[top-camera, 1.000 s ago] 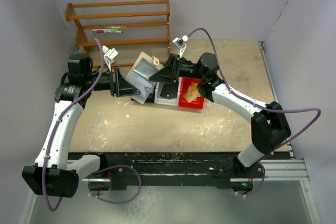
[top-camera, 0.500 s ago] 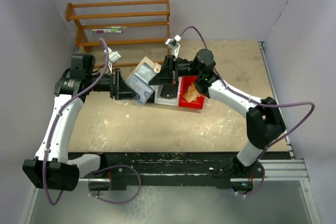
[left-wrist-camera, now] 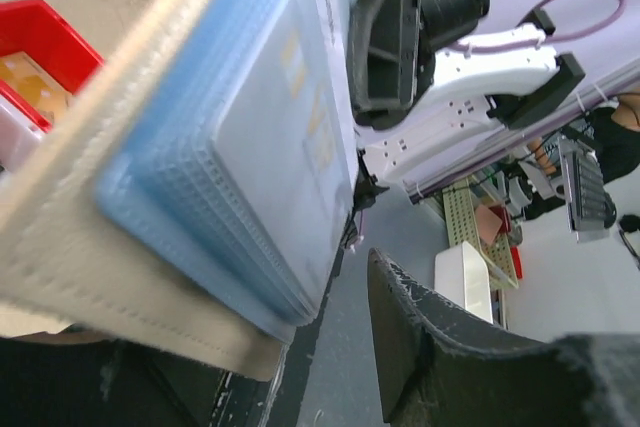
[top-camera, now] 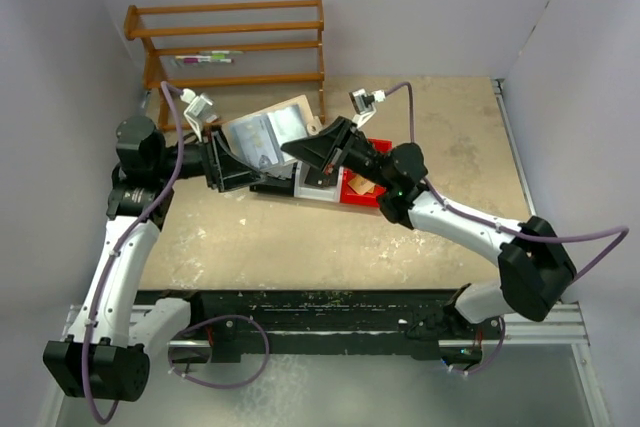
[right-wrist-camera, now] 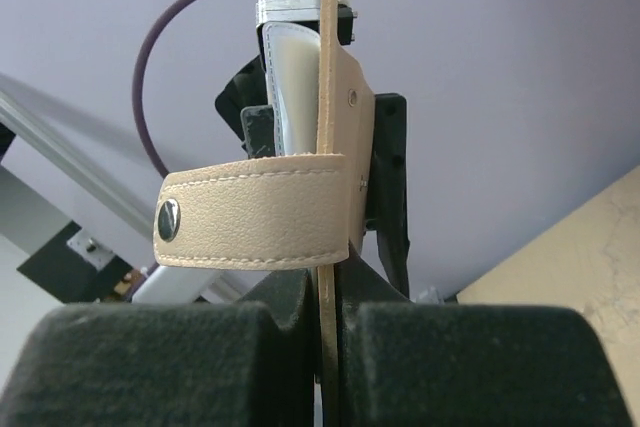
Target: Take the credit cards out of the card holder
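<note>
Overhead view: we see the card holder held open in the air above the table, in front of the wooden rack and just left of the red bin, suspended between the two arms. The right gripper meets it from the right and the left gripper from the left. Right wrist view: we note the right gripper clamped together on a thin tan panel of the card holder, seen edge-on and upright, with the snap strap wrapped across it and its round button at the left end. A whitish stack of credit cards sits behind the panel, still within the holder. Left wrist view: we observe the tan stitched cover and the bluish plastic sleeves lying against the lower side of the left claw, while the one visible finger stands apart from them, so its jaws are spread. A pale card remains inside the outermost sleeve.
</note>
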